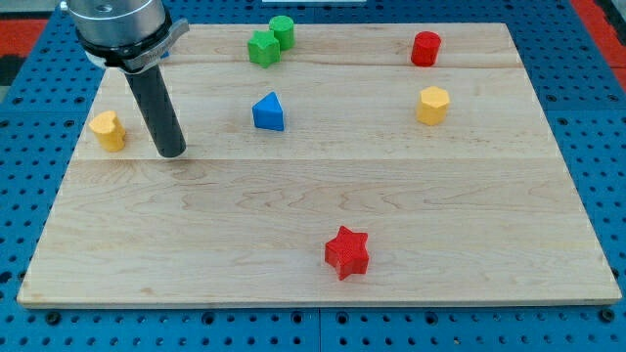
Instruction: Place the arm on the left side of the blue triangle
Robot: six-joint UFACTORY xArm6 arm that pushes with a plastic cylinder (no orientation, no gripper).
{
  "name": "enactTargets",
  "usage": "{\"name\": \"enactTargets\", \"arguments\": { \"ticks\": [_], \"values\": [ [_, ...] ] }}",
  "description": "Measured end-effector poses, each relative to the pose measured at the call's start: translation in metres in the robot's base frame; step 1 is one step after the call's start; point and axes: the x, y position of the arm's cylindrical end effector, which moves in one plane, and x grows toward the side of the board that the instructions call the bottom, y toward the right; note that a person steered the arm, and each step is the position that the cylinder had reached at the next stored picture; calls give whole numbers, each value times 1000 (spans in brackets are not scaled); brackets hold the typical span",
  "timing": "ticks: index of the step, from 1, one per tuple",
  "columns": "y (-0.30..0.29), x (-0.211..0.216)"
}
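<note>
Nearest the camera, a red star-shaped block [346, 251] lies on the pale wooden surface [293, 225], low in the view and a little right of centre, well apart from everything else. Higher up, near the middle, sits the blue triangular block [268, 112], the task's thing, upright with its point toward the view's top. To its left in the view stands the tool, a straight dark rod with no jaws to open or close; my tip [172, 154] rests on the surface, near the blue triangular block but not touching it, and slightly lower in the view. Just beyond the rod, further to the view's left, is a yellow block [109, 130], rounded in outline, though its exact shape is hard to make out. At the view's top, a green block [262, 47] and a second green rounded block [282, 30] sit close together, possibly touching. On the right side are a red cylindrical block [425, 48] near the top edge and a yellow hexagonal block [432, 105] below it.
</note>
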Motion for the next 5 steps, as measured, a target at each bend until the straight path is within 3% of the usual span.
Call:
{"name": "enactTargets", "arguments": {
  "ticks": [3, 5],
  "values": [
    [-16, -13],
    [17, -60]
  ]
}}
